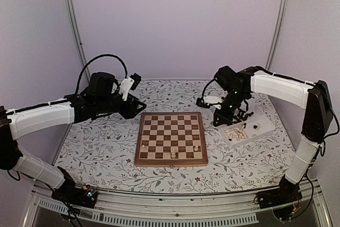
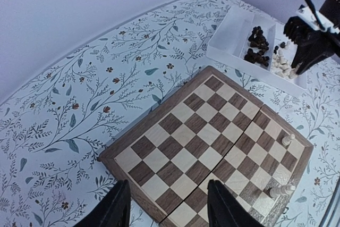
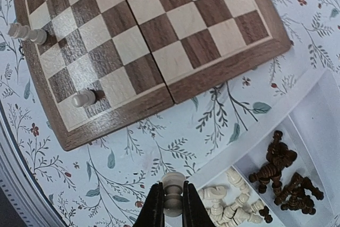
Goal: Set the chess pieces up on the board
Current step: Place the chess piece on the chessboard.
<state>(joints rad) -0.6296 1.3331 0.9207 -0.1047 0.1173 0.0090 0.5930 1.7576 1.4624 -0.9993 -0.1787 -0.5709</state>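
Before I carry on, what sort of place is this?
Probably a lab test cell, not a home: plain pale walls and metal corner rails box in a floral-clothed table, and the left arm and right arm are mounted on a metal frame at its near edge.

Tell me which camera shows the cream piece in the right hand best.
The right wrist view: the cream piece sits close up, pinched in the right hand near the tray. The top external view shows only the hand over the tray. The left wrist view shows the hand far off, the piece too small to tell.
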